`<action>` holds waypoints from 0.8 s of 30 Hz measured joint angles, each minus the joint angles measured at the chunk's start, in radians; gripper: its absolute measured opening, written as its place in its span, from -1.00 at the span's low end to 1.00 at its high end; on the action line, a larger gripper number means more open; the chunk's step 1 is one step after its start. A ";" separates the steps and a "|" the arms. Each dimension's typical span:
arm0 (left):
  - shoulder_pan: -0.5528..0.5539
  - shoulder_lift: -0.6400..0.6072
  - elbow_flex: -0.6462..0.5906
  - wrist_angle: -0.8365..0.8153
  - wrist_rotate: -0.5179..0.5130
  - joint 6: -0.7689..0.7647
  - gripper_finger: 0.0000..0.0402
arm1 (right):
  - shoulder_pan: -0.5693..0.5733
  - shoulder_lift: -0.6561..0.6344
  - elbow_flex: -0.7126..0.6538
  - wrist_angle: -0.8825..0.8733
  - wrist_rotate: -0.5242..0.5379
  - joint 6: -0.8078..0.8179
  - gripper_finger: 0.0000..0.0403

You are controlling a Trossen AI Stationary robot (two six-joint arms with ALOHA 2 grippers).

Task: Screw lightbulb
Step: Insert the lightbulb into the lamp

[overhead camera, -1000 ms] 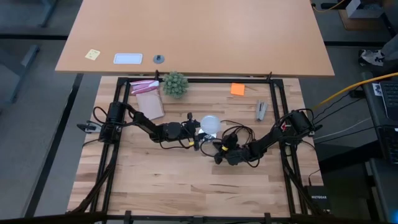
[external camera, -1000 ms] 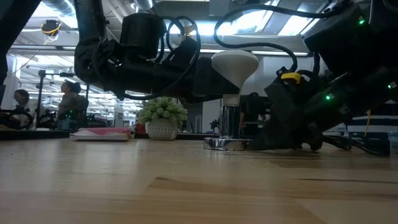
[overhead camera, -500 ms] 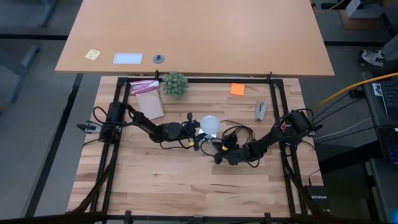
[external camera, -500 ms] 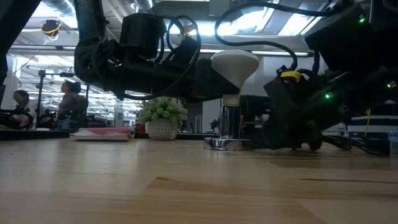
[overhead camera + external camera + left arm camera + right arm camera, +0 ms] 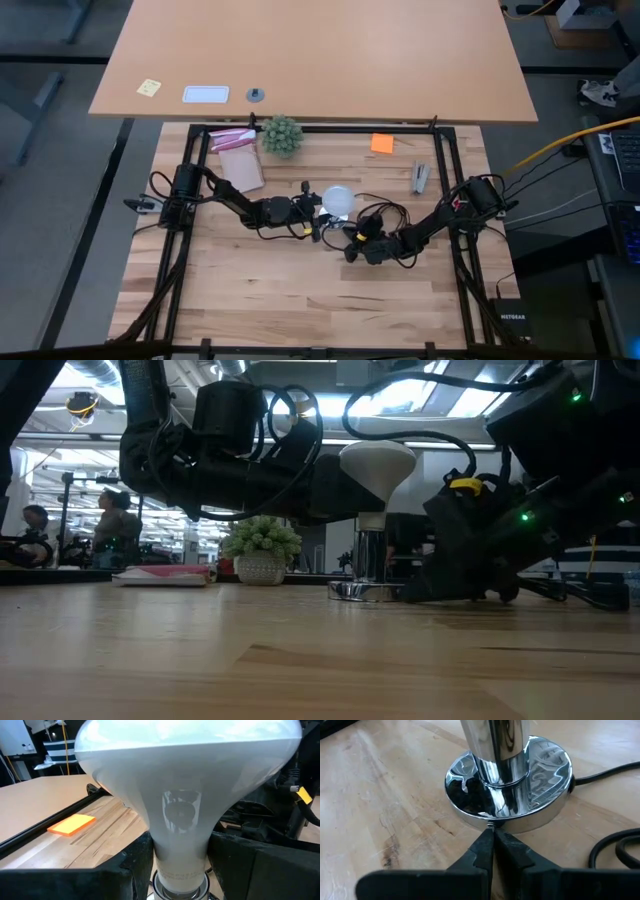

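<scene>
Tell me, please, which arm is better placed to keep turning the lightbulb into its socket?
Probably the left: its pincer flanks the neck of the lightbulb upright in the chrome socket base. The right pincer sits shut at the base's rim.

- The left arm (image 5: 225, 197) reached from the table's left side toward the middle, low over the wood.
- The left gripper (image 5: 322, 212) sat there with its fingers (image 5: 125, 870) spread apart.
- The right arm (image 5: 440, 220) stretched in from the right side, bent down to the tabletop.
- The right gripper (image 5: 492, 840) lay low on the wood, its fingertips pressed together.
</scene>
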 joint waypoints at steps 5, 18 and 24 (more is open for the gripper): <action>0.000 0.000 0.000 0.000 0.000 0.000 -0.21 | 0.006 0.000 -0.001 0.011 0.004 0.000 -0.88; 0.000 0.000 0.000 0.000 0.000 0.000 -0.21 | 0.006 0.004 0.038 0.012 -0.017 -0.040 -0.88; 0.000 0.000 0.000 0.000 0.000 0.000 -0.21 | 0.005 0.004 0.038 -0.042 0.031 0.006 -0.88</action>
